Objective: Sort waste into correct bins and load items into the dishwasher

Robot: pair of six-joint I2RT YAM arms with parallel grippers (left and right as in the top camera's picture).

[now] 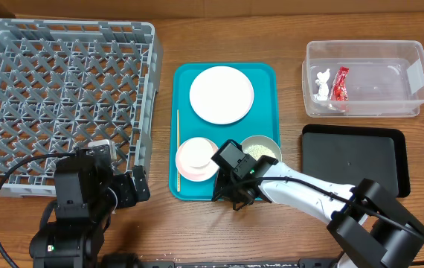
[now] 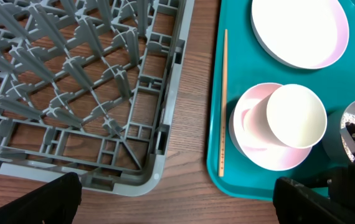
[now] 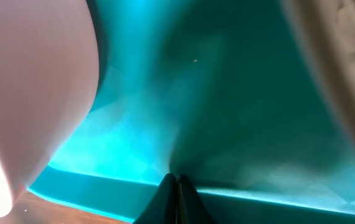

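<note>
The grey dish rack [image 1: 63,97] fills the left. A white plate [image 1: 222,94], a pink bowl [image 1: 188,170] holding a white cup [image 1: 197,155], and a grey bowl [image 1: 264,147] with rice sit on a teal tray [image 1: 264,74]. The clear tub [image 1: 390,82] holds a white tissue [image 1: 321,82] and a red wrapper [image 1: 340,83]. The black tray [image 1: 353,160] lies below it. My left gripper [image 1: 120,173] [image 2: 177,205] is open and empty by the rack's front corner [image 2: 159,168]. My right gripper [image 1: 225,195] [image 3: 176,180] is shut, its tips at the teal tray's front rim between the bowls. No brown lump shows.
A thin wooden stick [image 1: 178,149] [image 2: 224,99] lies along the teal tray's left side. The right wrist view shows the pink bowl [image 3: 34,93] at left and the grey bowl [image 3: 345,56] at right. Bare wood table lies between rack and tray.
</note>
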